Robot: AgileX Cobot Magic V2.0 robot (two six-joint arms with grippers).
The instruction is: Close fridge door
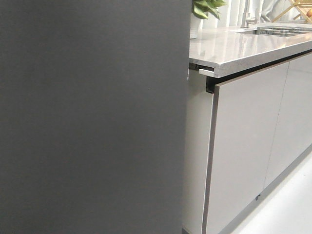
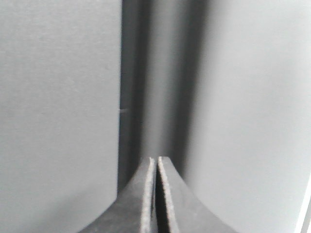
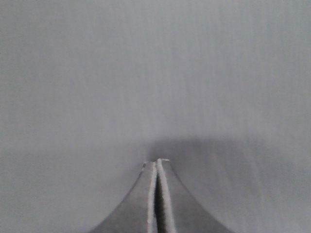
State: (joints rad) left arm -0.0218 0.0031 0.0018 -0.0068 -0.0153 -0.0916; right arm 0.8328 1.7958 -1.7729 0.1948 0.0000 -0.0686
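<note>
- the fridge door [image 1: 92,117] showed its matte dark grey face and filled the left side of the front view, its edge just beside a light grey cabinet front [image 1: 246,146] under the stone counter [image 1: 234,46].
- the left gripper [image 2: 156,160] was clenched with nothing between its fingers, tips close to a dark vertical seam [image 2: 130,97] between grey panels.
- the right gripper [image 3: 158,162] was clenched empty too, tips close against a plain grey face.
- a green plant [image 1: 207,7] stood at the counter's near end.

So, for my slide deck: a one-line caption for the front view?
Dark grey fridge door fills the left, beside light grey cabinets under a stone counter.
</note>
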